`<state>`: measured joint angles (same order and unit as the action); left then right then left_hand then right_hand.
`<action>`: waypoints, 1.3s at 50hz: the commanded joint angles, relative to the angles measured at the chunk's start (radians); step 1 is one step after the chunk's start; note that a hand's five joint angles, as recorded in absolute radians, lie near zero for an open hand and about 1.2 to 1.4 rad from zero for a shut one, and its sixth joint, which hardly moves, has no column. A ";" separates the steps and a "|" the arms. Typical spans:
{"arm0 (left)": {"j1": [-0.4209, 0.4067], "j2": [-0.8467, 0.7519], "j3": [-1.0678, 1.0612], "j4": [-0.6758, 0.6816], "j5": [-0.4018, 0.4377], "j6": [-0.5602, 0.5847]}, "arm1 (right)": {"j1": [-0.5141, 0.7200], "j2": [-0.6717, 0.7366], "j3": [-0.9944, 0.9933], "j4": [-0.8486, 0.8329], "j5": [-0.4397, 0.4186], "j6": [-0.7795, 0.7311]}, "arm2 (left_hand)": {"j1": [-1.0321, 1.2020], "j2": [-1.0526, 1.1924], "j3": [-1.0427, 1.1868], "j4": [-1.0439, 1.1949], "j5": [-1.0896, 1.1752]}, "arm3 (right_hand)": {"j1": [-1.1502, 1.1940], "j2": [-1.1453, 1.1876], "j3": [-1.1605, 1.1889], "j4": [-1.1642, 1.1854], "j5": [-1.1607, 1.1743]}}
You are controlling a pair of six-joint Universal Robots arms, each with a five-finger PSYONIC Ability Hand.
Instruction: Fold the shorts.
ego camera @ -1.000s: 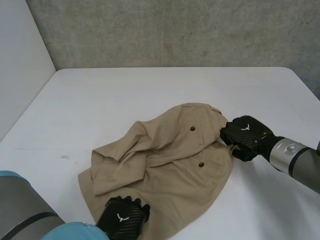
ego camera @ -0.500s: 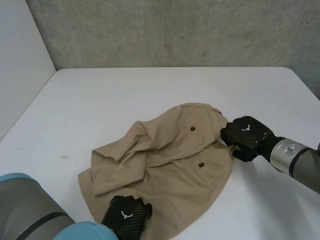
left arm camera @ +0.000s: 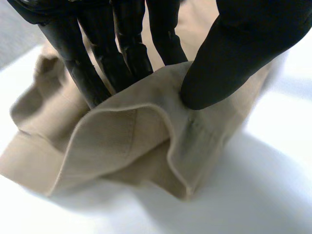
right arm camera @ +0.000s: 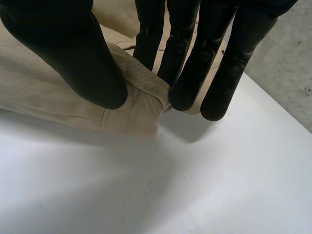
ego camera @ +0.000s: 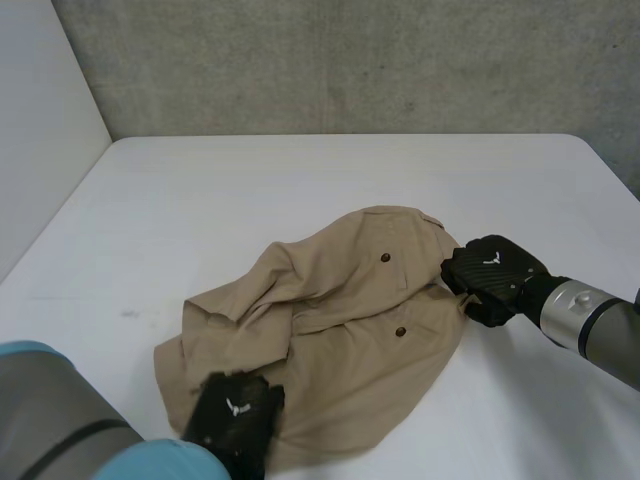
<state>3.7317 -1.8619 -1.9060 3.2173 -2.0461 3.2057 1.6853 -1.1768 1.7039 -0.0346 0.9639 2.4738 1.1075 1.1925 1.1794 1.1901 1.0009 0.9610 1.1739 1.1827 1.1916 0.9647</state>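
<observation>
Head view: the tan shorts (ego camera: pixel 330 330) lie crumpled on the white table (ego camera: pixel 300 170), a little toward 6 o'clock from its middle. Two dark buttons (ego camera: pixel 385 258) show on the upper side. The left hand (ego camera: pixel 235 420) is at the shorts' 7 o'clock edge, on the cloth. The right hand (ego camera: pixel 490 275) is at their 3 o'clock edge.

Left wrist view: the left hand grips a doubled-over hem of the shorts (left arm camera: pixel 122 141). Its thumb (left arm camera: pixel 234 53) presses on the near face of the fold and its fingers (left arm camera: pixel 122 48) stand behind it, so the cloth is pinched between them. The fold hangs just above the table (left arm camera: pixel 253 195).

Right wrist view: the right hand pinches the shorts' (right arm camera: pixel 44 97) edge. Its thumb (right arm camera: pixel 73 58) bears down on the cloth and its fingers (right arm camera: pixel 187 73) close against the same rolled edge from the other side. The table (right arm camera: pixel 195 185) lies under the fingertips.
</observation>
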 commanded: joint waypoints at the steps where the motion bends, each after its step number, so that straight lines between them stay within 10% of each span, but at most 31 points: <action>1: 0.066 0.191 0.051 -0.002 -0.017 0.112 | -0.001 -0.087 -0.007 0.100 0.056 0.004 | 0.289 0.204 0.217 0.206 0.221 | 0.435 0.222 0.214 0.205 0.257; 11: 0.177 0.461 0.183 -0.005 0.029 0.327 | 0.004 -0.371 -0.115 0.304 0.111 0.109 | 0.289 0.204 0.217 0.206 0.221 | 0.435 0.222 0.214 0.205 0.257; 25: 0.182 0.664 0.563 -0.091 0.070 0.350 | -0.029 -0.678 -0.415 0.403 0.110 0.408 | 0.289 0.204 0.217 0.206 0.221 | 0.435 0.222 0.214 0.205 0.257; 38: 0.286 0.468 0.473 -0.090 0.083 0.333 | 0.002 -0.494 -0.392 0.424 0.133 0.392 | 0.289 0.204 0.217 0.206 0.221 | 0.435 0.222 0.214 0.205 0.257; 49: 0.398 0.178 0.530 -0.064 0.201 0.244 | 0.159 -0.205 -0.411 0.400 0.317 0.238 | 0.289 0.204 0.217 0.206 0.221 | 0.435 0.222 0.214 0.205 0.257; 65: 0.461 -0.002 1.067 0.139 0.184 0.350 | 0.202 -0.184 -0.610 -0.123 0.480 0.389 | 0.289 0.204 0.217 0.206 0.221 | 0.435 0.222 0.214 0.205 0.257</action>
<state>4.1761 -1.8536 -1.0425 3.2714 -1.8507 3.5069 1.8727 -1.3169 1.1794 0.0464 1.3865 2.7858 1.1210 1.1988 1.1910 1.1949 1.0009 0.9689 1.1801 1.1827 1.1918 0.9647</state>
